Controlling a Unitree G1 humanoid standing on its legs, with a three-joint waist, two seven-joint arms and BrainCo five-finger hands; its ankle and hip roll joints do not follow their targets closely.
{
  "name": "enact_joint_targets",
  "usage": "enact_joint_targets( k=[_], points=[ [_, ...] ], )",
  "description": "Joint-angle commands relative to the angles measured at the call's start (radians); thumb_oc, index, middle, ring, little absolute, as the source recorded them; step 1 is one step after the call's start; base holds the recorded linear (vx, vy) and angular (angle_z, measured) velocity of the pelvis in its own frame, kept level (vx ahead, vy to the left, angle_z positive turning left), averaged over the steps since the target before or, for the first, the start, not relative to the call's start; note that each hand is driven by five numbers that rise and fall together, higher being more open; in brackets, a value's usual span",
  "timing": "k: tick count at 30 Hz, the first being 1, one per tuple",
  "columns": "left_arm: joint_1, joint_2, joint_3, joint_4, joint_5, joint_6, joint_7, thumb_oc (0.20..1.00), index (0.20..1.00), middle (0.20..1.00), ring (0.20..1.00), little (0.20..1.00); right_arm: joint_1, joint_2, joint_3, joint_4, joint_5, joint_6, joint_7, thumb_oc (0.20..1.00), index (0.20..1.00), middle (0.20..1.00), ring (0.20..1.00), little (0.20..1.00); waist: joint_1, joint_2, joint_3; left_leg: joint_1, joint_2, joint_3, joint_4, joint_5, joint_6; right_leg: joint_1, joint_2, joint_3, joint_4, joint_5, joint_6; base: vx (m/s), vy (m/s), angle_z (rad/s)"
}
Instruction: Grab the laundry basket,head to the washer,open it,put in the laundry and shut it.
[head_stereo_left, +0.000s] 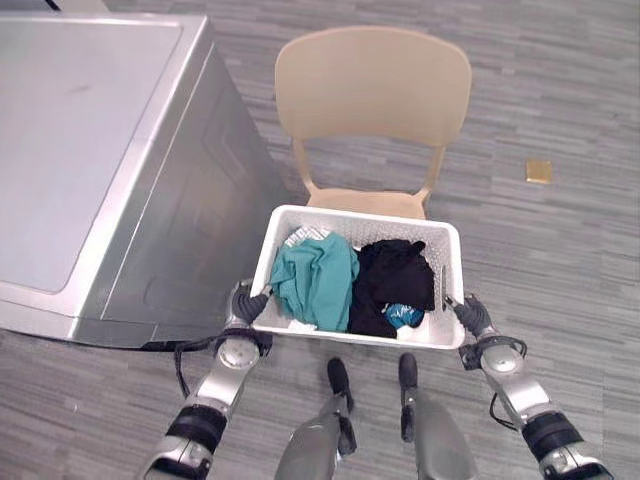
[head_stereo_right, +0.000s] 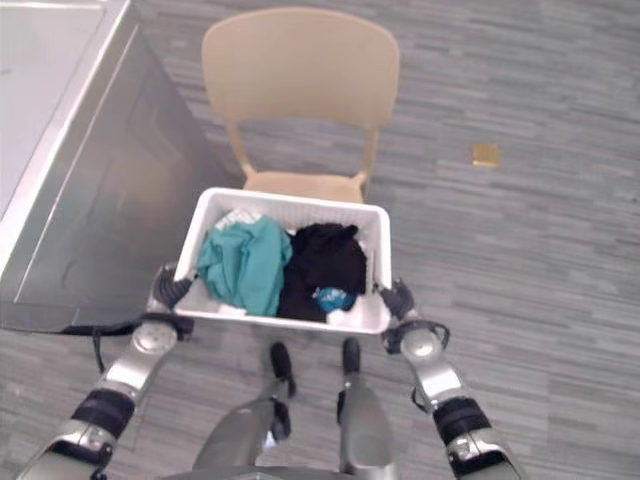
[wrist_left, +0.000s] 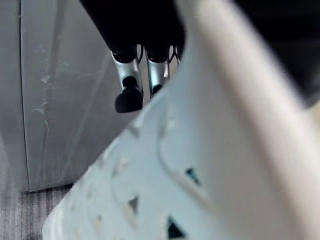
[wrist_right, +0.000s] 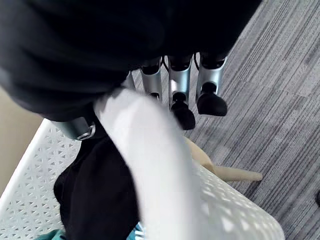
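Squarely held, perforated white plastic basket

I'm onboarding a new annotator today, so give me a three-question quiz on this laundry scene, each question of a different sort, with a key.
1. True or false: the white laundry basket is held over the seat of the tan chair.
2. Multiple choice: beside the black garment in the basket lies a large piece of cloth that is A) red, B) teal, C) yellow.
3. Fill in: the silver washer stands on the robot's ____ side.

Key:
1. True; the left hand and right hand are at the basket's two ends.
2. B, the teal garment.
3. Left.
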Motion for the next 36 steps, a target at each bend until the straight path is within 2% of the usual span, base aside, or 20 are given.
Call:
enact_joint_targets(
  k=[1, 5, 6, 9, 10, 11, 12, 19, 20, 21, 23, 27, 33, 35, 36],
  points=[
    [-0.263, 0.005, -0.093, 0.111, -0.042, -0.113, 0.105, 0.2, 0.2, 0.2, 0.2, 0.2, -0.233, 0.036, 0.105, 0.041, 0.029, -0.093, -0.058, 0.2, 0.2, 0.2, 0.2, 0.2, 0.013, -0.037, -0.008, -0.111, 0.019, -0.02, 0.13, -0.117, -0.051, -0.056, -0.114, -0.016, 0.025, -0.053, 0.091, -0.08, 0.006, -0.03],
    [-0.383, 0.021, -0.127, 0.198, -0.051, -0.116, 0.133, 0.2, 0.2, 0.2, 0.2, 0.2, -0.339, 0.046, 0.147, 0.107, 0.037, -0.093, -0.074, 0.2, 0.2, 0.2, 0.2, 0.2, 0.019, -0.039, 0.013, -0.143, 0.019, -0.027, 0.126, -0.103, -0.055, -0.086, -0.117, -0.021, 0.013, -0.037, 0.096, -0.01, -0.004, -0.02],
    [-0.417, 0.021, -0.136, 0.238, -0.059, -0.114, 0.143, 0.2, 0.2, 0.2, 0.2, 0.2, -0.371, 0.056, 0.158, 0.131, 0.046, -0.095, -0.077, 0.2, 0.2, 0.2, 0.2, 0.2, 0.021, -0.039, 0.016, -0.138, 0.019, -0.038, 0.126, -0.124, -0.063, -0.084, -0.117, -0.02, 0.016, -0.056, 0.103, 0.06, -0.005, -0.03],
    [-0.479, 0.02, -0.145, 0.331, -0.068, -0.106, 0.164, 0.2, 0.2, 0.2, 0.2, 0.2, -0.436, 0.086, 0.196, 0.205, 0.062, -0.095, -0.077, 0.2, 0.2, 0.2, 0.2, 0.2, 0.027, -0.047, 0.035, -0.154, 0.023, -0.043, 0.137, -0.125, -0.063, -0.098, -0.114, -0.026, 0.018, -0.047, 0.105, 0.02, -0.01, -0.04],
    [-0.48, 0.018, -0.147, 0.343, -0.067, -0.105, 0.168, 0.796, 0.796, 0.796, 0.796, 0.796, -0.441, 0.095, 0.208, 0.216, 0.064, -0.094, -0.076, 0.379, 0.379, 0.379, 0.379, 0.379, 0.028, -0.049, 0.04, -0.155, 0.024, -0.045, 0.14, -0.126, -0.063, -0.099, -0.114, -0.028, 0.019, -0.046, 0.104, 0.0, -0.006, -0.04],
    [-0.479, 0.018, -0.145, 0.356, -0.069, -0.104, 0.173, 1.0, 1.0, 1.0, 1.0, 1.0, -0.443, 0.104, 0.217, 0.227, 0.066, -0.095, -0.071, 0.686, 0.686, 0.686, 0.686, 0.686, 0.029, -0.05, 0.045, -0.154, 0.025, -0.049, 0.145, -0.127, -0.062, -0.101, -0.113, -0.026, 0.022, -0.046, 0.103, 0.01, 0.0, -0.05],
    [-0.473, 0.018, -0.14, 0.357, -0.071, -0.106, 0.176, 1.0, 1.0, 1.0, 1.0, 1.0, -0.445, 0.106, 0.219, 0.23, 0.065, -0.095, -0.071, 1.0, 1.0, 1.0, 1.0, 1.0, 0.03, -0.051, 0.049, -0.154, 0.026, -0.049, 0.148, -0.128, -0.063, -0.1, -0.114, -0.026, 0.023, -0.045, 0.103, 0.02, 0.006, -0.06],
    [-0.303, -0.001, -0.082, 0.235, -0.063, -0.105, 0.186, 1.0, 1.0, 1.0, 1.0, 1.0, -0.302, 0.106, 0.181, 0.158, 0.091, -0.1, -0.055, 1.0, 1.0, 1.0, 1.0, 1.0, 0.025, -0.058, 0.042, -0.129, 0.03, -0.052, 0.152, -0.139, -0.064, -0.075, -0.112, -0.031, 0.018, -0.047, 0.101, 0.03, 0.006, 0.02],
    [-0.223, -0.023, -0.052, 0.183, -0.069, -0.106, 0.187, 1.0, 1.0, 1.0, 1.0, 1.0, -0.225, 0.102, 0.157, 0.117, 0.086, -0.1, -0.048, 1.0, 1.0, 1.0, 1.0, 1.0, 0.024, -0.062, 0.028, -0.109, 0.031, -0.05, 0.15, -0.146, -0.062, -0.057, -0.113, -0.032, 0.016, -0.051, 0.1, -0.02, 0.005, 0.05],
    [-0.181, -0.034, -0.034, 0.156, -0.074, -0.109, 0.184, 1.0, 1.0, 1.0, 1.0, 1.0, -0.186, 0.096, 0.143, 0.092, 0.08, -0.099, -0.043, 1.0, 1.0, 1.0, 1.0, 1.0, 0.022, -0.068, 0.02, -0.109, 0.031, -0.042, 0.152, -0.128, -0.054, -0.057, -0.114, -0.035, 0.013, -0.032, 0.093, 0.0, 0.0, 0.0],
    [-0.147, -0.042, -0.022, 0.137, -0.075, -0.109, 0.176, 1.0, 1.0, 1.0, 1.0, 1.0, -0.156, 0.088, 0.128, 0.073, 0.072, -0.097, -0.038, 1.0, 1.0, 1.0, 1.0, 1.0, 0.021, -0.069, 0.011, -0.095, 0.032, -0.041, 0.151, -0.132, -0.054, -0.043, -0.114, -0.036, 0.012, -0.035, 0.093, 0.01, 0.007, 0.0],
    [0.003, -0.042, 0.039, 0.034, -0.063, -0.112, 0.135, 1.0, 1.0, 1.0, 1.0, 1.0, -0.028, 0.033, 0.051, -0.005, 0.027, -0.09, -0.017, 1.0, 1.0, 1.0, 1.0, 1.0, 0.02, -0.073, -0.024, -0.013, 0.028, -0.035, 0.134, -0.147, -0.052, 0.026, -0.11, -0.043, 0.003, -0.043, 0.094, 0.06, 0.013, -0.03],
    [0.146, 0.011, 0.13, -0.078, -0.036, -0.113, 0.063, 1.0, 1.0, 1.0, 1.0, 1.0, 0.105, -0.077, -0.059, -0.081, -0.036, -0.085, 0.035, 1.0, 1.0, 1.0, 1.0, 1.0, 0.016, -0.071, -0.066, 0.062, 0.021, -0.039, 0.103, -0.148, -0.05, 0.099, -0.111, -0.06, -0.011, -0.053, 0.105, 0.02, 0.006, -0.04],
    [0.254, 0.036, 0.182, -0.118, -0.017, -0.098, 0.002, 1.0, 1.0, 1.0, 1.0, 1.0, 0.209, -0.112, -0.122, -0.11, -0.066, -0.079, 0.092, 1.0, 1.0, 1.0, 1.0, 1.0, 0.015, -0.063, -0.073, 0.097, 0.023, -0.032, 0.098, -0.151, -0.045, 0.107, -0.112, -0.083, 0.034, -0.067, 0.116, -0.09, 0.022, -0.06],
    [0.254, 0.036, 0.182, -0.119, -0.017, -0.098, 0.002, 1.0, 1.0, 1.0, 1.0, 1.0, 0.209, -0.112, -0.122, -0.11, -0.066, -0.078, 0.093, 1.0, 1.0, 1.0, 1.0, 1.0, 0.016, -0.064, -0.076, 0.094, 0.023, -0.031, 0.098, -0.149, -0.045, 0.104, -0.111, -0.082, 0.032, -0.064, 0.115, -0.1, -0.003, -0.14]
  ],
)
